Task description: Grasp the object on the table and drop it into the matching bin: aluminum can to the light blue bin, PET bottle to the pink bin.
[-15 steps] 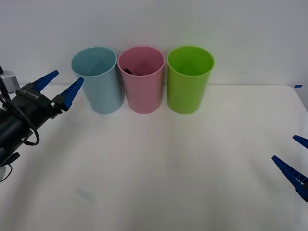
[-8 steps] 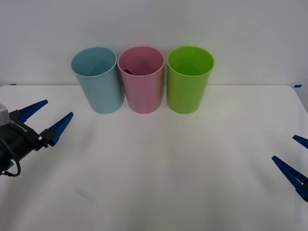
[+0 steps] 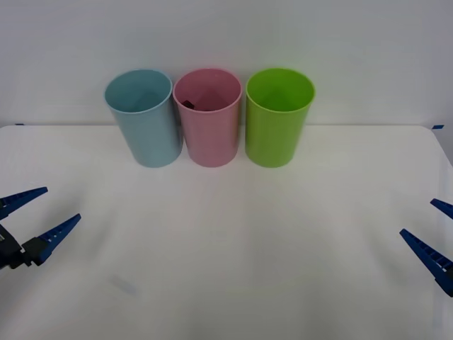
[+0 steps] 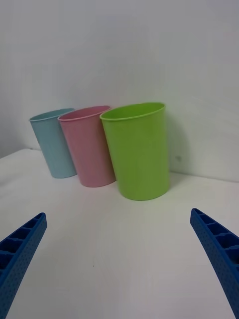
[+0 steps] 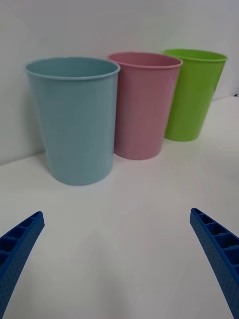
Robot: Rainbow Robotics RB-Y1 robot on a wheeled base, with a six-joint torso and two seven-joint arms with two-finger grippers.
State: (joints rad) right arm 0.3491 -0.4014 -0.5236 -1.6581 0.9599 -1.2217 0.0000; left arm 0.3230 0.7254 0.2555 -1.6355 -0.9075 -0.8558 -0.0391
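**Inspector A:** Front view first. Where is the object?

**Inspector B:** A small dark piece (image 3: 188, 104) shows just inside the pink bin (image 3: 208, 117), against its inner wall on the side toward the light blue bin (image 3: 144, 117). Presumably the bottle's cap; too little is exposed to say which way its long axis runs or where it points.

**Inspector A:** Bin arrangement?

**Inspector B:** Three upright in a row at the far edge of the surface (image 3: 233, 241): light blue on the robot's left, pink in the middle, green bin (image 3: 278, 117) on the right. Light blue and pink appear to touch; green stands just beside pink.

**Inspector A:** Claws?

**Inspector B:** Left claw (image 3: 39, 218) low at the left edge, fingers spread, holding nothing. Right claw (image 3: 433, 234) low at the right edge, likewise spread and empty. Both are well apart from the bins.

**Inspector A:** Right wrist view.

**Inspector B:** The right claw's fingers (image 4: 20, 251) are wide apart. Green bin (image 4: 138, 150) is nearest, then pink (image 4: 88, 146), then light blue (image 4: 53, 143).

**Inspector A:** Left wrist view.

**Inspector B:** The left claw's fingers (image 5: 215, 251) are spread wide. Light blue bin (image 5: 76, 119) is nearest, pink (image 5: 143, 103) beside it, green (image 5: 191, 93) farthest. Bin interiors are hidden here.
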